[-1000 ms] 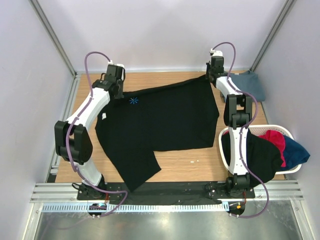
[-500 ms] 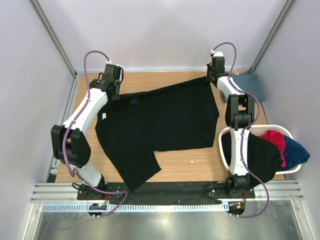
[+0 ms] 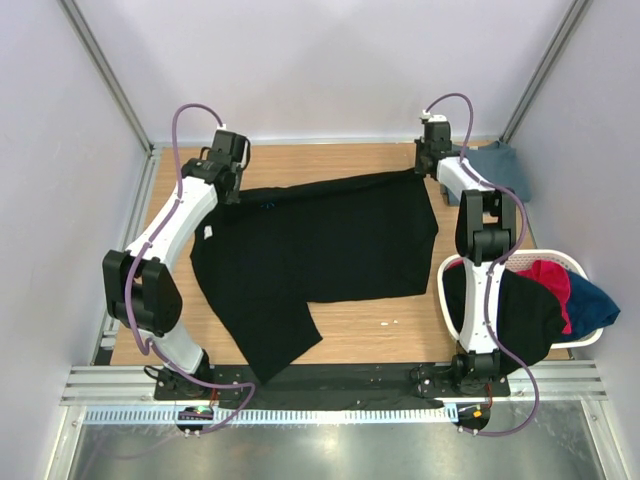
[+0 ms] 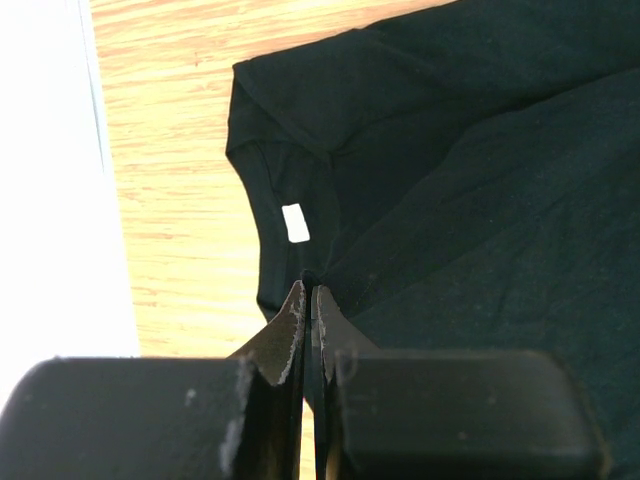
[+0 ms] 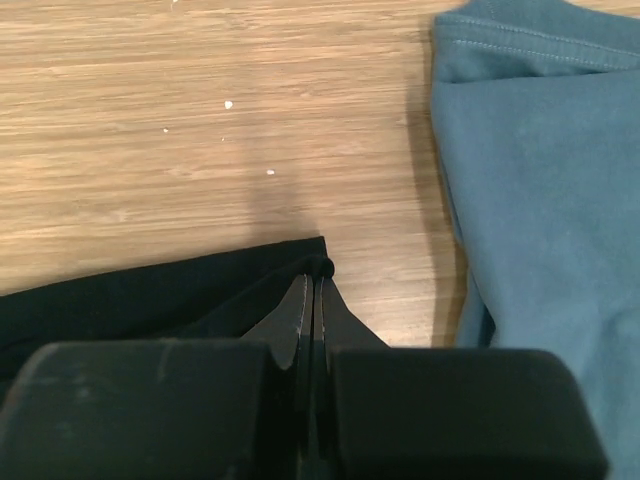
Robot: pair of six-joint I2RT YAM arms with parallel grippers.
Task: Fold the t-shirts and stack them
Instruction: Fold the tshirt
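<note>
A large black t-shirt (image 3: 320,245) lies spread on the wooden table, its far edge lifted and stretched between my two grippers. My left gripper (image 3: 232,185) is shut on the shirt's far left edge near the collar; the left wrist view shows its fingertips (image 4: 297,310) pinching black cloth (image 4: 470,200) beside a white neck label (image 4: 296,222). My right gripper (image 3: 428,167) is shut on the far right corner; the right wrist view shows the corner (image 5: 200,290) pinched above the wood. A folded slate-blue t-shirt (image 3: 497,168) lies at the far right, also in the right wrist view (image 5: 540,180). The starburst mark is mostly hidden.
A white basket (image 3: 580,340) at the near right holds black (image 3: 515,310), magenta-red (image 3: 548,280) and blue (image 3: 592,305) shirts. Grey walls enclose the table on three sides. A black strip and metal rail run along the near edge.
The right gripper has moved slightly toward the near edge, pulling the shirt's far edge with it. The fold now covers most of the light-blue starburst mark that showed earlier.
</note>
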